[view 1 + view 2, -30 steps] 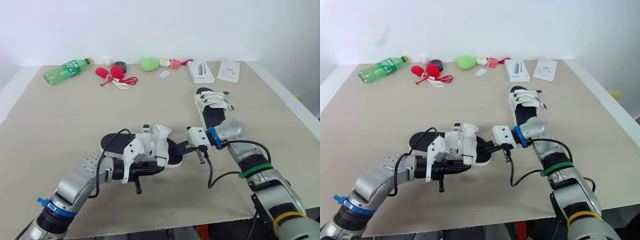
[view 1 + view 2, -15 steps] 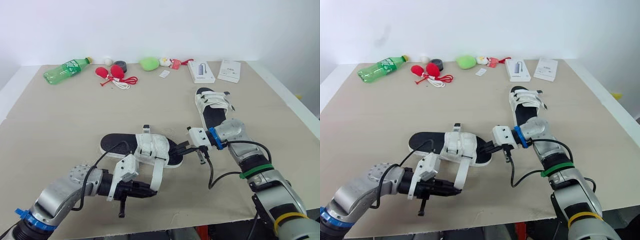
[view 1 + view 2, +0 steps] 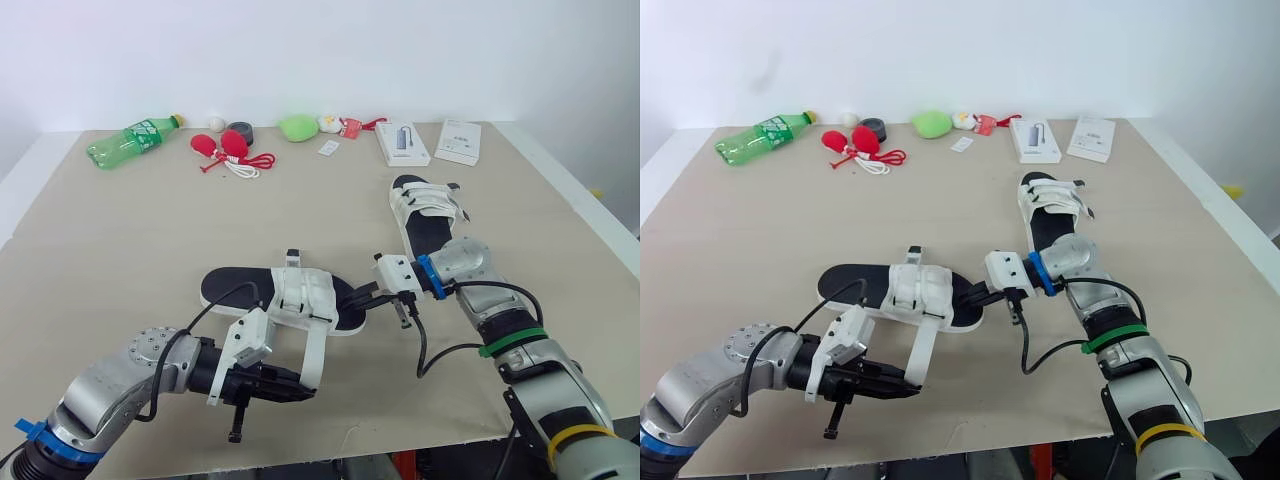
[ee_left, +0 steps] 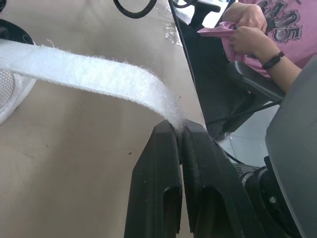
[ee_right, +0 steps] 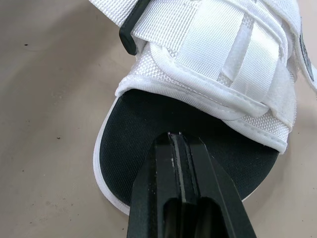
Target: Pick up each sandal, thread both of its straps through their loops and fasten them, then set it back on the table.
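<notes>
A sandal (image 3: 290,297) with a black sole and white straps lies flat at the frame's centre. One strap (image 3: 314,350) is pulled loose toward the bottom edge. The other sandal (image 3: 425,215) lies flat right of centre, straps across it.

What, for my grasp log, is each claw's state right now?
Left claw: shut on the white strap end.
Right claw: shut, holding nothing, tips on the sandal.

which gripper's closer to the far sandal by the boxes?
Right. The right gripper is at the toe of the near sandal, just short of the far sandal; the left gripper pinches a strap nearer the robot.
</notes>
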Robot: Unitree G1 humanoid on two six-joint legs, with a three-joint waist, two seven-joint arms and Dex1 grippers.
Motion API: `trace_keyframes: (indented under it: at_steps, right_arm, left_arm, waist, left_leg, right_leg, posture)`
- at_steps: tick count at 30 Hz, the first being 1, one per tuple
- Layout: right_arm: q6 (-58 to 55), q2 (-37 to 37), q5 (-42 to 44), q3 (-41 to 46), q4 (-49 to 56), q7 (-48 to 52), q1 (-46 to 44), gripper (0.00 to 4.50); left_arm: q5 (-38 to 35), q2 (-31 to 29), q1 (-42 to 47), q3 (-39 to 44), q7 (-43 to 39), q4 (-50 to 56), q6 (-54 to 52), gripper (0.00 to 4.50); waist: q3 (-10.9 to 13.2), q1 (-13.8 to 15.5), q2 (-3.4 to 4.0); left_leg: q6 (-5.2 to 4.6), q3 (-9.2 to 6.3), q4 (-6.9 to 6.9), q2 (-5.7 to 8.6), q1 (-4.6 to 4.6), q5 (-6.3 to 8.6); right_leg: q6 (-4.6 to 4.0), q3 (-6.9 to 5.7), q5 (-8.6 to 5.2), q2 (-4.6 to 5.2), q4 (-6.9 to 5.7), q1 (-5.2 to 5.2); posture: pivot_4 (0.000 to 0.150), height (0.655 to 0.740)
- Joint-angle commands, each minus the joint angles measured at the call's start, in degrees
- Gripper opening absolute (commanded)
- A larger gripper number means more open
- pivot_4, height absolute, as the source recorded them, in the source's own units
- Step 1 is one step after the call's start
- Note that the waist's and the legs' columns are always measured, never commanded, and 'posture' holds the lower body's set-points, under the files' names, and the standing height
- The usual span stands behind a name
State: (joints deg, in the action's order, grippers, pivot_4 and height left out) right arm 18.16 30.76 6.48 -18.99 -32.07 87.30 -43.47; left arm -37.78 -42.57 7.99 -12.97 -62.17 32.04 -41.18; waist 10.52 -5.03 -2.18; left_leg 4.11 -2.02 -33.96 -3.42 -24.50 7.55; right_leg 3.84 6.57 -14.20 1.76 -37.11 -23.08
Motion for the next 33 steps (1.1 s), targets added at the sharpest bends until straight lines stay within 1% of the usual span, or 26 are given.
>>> trace_keyframes:
  at_steps: [1,3,4,6,9,11,12,14,16,17,18,20,21,22,25,28,30,33]
  right_arm:
    - [-0.58,0.69,-3.68,-1.70,-2.33,-0.10,1.06,0.00]
    - [-0.55,0.66,-3.72,-1.72,-2.45,-0.13,0.96,0.00]
    - [-0.53,0.67,-3.73,-1.73,-2.50,-0.13,0.92,0.00]
    - [-0.55,0.80,-3.67,-1.71,-2.48,0.00,0.88,0.00]
    - [-0.39,0.98,-3.65,-1.72,-2.80,0.15,0.74,0.00]
    - [-0.22,0.98,-3.70,-1.76,-3.25,0.23,0.47,0.00]
    - [-0.11,0.96,-3.73,-1.79,-3.49,0.27,0.34,0.00]
    - [0.20,0.88,-3.80,-1.83,-4.12,0.36,-0.02,0.00]
    - [0.50,0.80,-3.80,-1.87,-4.65,0.45,-0.29,0.00]
    - [0.66,0.74,-3.79,-1.91,-4.91,0.49,-0.42,0.00]
    - [0.76,0.65,-3.78,-2.00,-4.98,0.53,-0.48,0.00]
    - [0.84,0.49,-3.75,-2.16,-4.95,0.57,-0.53,0.00]
    - [0.81,0.43,-3.69,-2.22,-4.86,0.61,-0.54,0.00]
    - [0.77,0.39,-3.63,-2.25,-4.81,0.64,-0.57,0.00]
    - [0.84,0.42,-3.62,-2.24,-4.78,0.69,-0.52,0.00]
    - [0.82,0.64,-3.57,-2.23,-4.46,0.81,-0.23,0.00]
    - [0.85,0.78,-3.58,-2.29,-4.23,0.92,-0.02,0.00]
    - [0.90,0.85,-3.58,-2.26,-4.16,0.95,0.14,0.00]
  left_arm:
    - [-3.02,-0.59,0.87,0.79,0.03,2.43,-2.51,0.08]
    - [-4.96,-0.87,1.46,1.26,-0.04,2.73,-4.34,0.08]
    - [-5.63,-1.23,1.68,1.45,-0.40,3.05,-4.86,0.55]
    - [-10.37,-3.67,2.06,3.35,-1.73,4.25,-8.76,1.03]
    - [-18.03,-10.02,2.29,8.28,-5.27,6.02,-13.34,2.49]
    - [-20.59,-14.96,2.32,11.46,-8.56,6.69,-14.16,3.44]
    - [-20.48,-17.32,2.33,12.91,-10.24,6.90,-13.53,3.44]
    - [-17.47,-21.61,3.30,15.18,-13.42,6.35,-10.34,3.44]
    - [-12.93,-22.84,5.34,15.62,-13.66,4.86,-5.97,3.44]
    - [-9.24,-22.76,7.01,15.06,-13.43,3.54,-2.48,3.44]
    - [-0.38,-21.51,9.20,12.86,-12.55,1.40,7.43,3.44]
    - [12.39,-19.66,10.77,9.01,-12.77,-1.31,23.04,3.44]
    - [16.89,-17.37,10.66,7.60,-12.61,-2.55,31.17,3.44]
    - [19.57,-15.20,9.91,6.65,-12.32,-3.50,37.34,3.44]
    - [31.63,-10.99,8.62,3.43,-10.44,-10.49,62.32,3.44]
    - [38.12,-7.49,8.11,0.80,-7.84,-18.41,80.79,3.44]
    - [40.84,-5.52,8.81,-0.73,-5.80,-21.51,87.38,3.44]
    - [43.77,-2.07,11.14,-2.61,-2.44,-23.85,91.98,3.44]
  waist:
    - [0.00,0.00,0.00]
    - [0.00,0.00,0.00]
    - [0.00,0.00,0.00]
    - [0.00,-0.01,0.00]
    - [0.00,-0.04,0.00]
    - [0.01,-0.11,-0.01]
    - [0.02,-0.13,-0.03]
    - [0.02,-0.14,-0.03]
    - [0.02,-0.12,-0.03]
    - [0.02,-0.14,-0.03]
    - [0.02,-0.14,-0.03]
    - [0.02,-0.09,-0.02]
    - [0.02,-0.09,-0.02]
    - [0.00,-0.03,0.02]
    - [-0.09,0.00,-0.07]
    - [-0.13,0.11,-0.10]
    - [-0.15,0.31,-0.06]
    - [-0.16,0.58,-0.05]
  left_leg:
    - [0.00,0.00,0.00,0.00,0.00,0.00]
    - [0.00,0.00,0.00,0.00,0.00,0.00]
    - [0.00,0.00,0.00,0.00,0.00,0.00]
    - [0.00,0.00,0.00,0.00,0.00,0.00]
    - [0.00,0.00,0.00,-0.02,0.00,0.00]
    - [0.00,0.00,0.00,-0.02,0.01,0.00]
    - [0.00,0.00,-0.01,-0.02,0.01,0.00]
    - [0.06,0.01,-0.01,-0.01,0.01,0.04]
    - [0.16,0.05,-0.03,0.00,0.01,0.10]
    - [0.18,0.07,-0.04,0.06,0.01,0.11]
    - [0.19,0.10,-0.03,0.09,0.01,0.11]
    - [0.20,0.12,-0.04,0.16,0.02,0.12]
    - [0.20,0.12,-0.04,0.17,0.02,0.12]
    - [0.20,0.15,-0.04,0.17,0.03,0.12]
    - [0.13,0.45,-0.04,0.19,0.04,0.08]
    - [0.03,0.47,0.02,0.05,-0.03,0.03]
    - [0.01,0.47,0.02,-0.04,-0.04,0.02]
    - [-0.03,0.53,0.02,-0.08,-0.04,-0.01]
  right_leg:
    - [0.00,0.00,0.00,0.00,0.00,0.00]
    - [0.00,0.00,0.00,0.00,0.00,0.00]
    - [0.00,0.00,0.00,-0.01,0.00,0.00]
    - [0.00,0.00,0.00,-0.01,0.00,0.00]
    - [0.00,-0.01,0.00,-0.03,0.00,-0.02]
    - [0.00,-0.01,0.00,-0.02,0.00,-0.03]
    - [0.00,0.00,0.00,-0.01,0.00,-0.03]
    - [-0.01,0.00,-0.01,0.03,0.04,-0.02]
    - [-0.02,0.00,-0.01,0.08,0.08,-0.04]
    - [-0.02,-0.01,-0.01,0.15,0.09,-0.03]
    - [-0.02,-0.01,-0.01,0.20,0.09,-0.05]
    - [-0.02,-0.01,-0.01,0.26,0.13,-0.03]
    - [-0.04,-0.01,0.00,0.28,0.15,-0.04]
    - [-0.08,-0.01,0.02,0.32,0.17,-0.04]
    - [-0.07,0.00,0.04,0.53,0.18,-0.02]
    - [-0.03,0.00,0.20,0.40,0.11,0.03]
    - [-0.03,-0.01,0.22,0.31,0.07,-0.01]
    - [-0.03,0.00,0.22,0.30,0.07,0.00]
  posture:
    - [0.150,0.7400]
    - [0.150,0.7400]
    - [0.150,0.7400]
    - [0.150,0.7400]
    - [0.150,0.7400]
    - [0.150,0.7400]
    - [0.150,0.7400]
    - [0.150,0.7400]
    - [0.150,0.7400]
    - [0.150,0.7400]
    - [0.150,0.7400]
    - [0.150,0.7400]
    - [0.150,0.7400]
    - [0.150,0.7400]
    - [0.150,0.7400]
    - [0.150,0.7400]
    - [0.150,0.7400]
    - [0.150,0.7400]
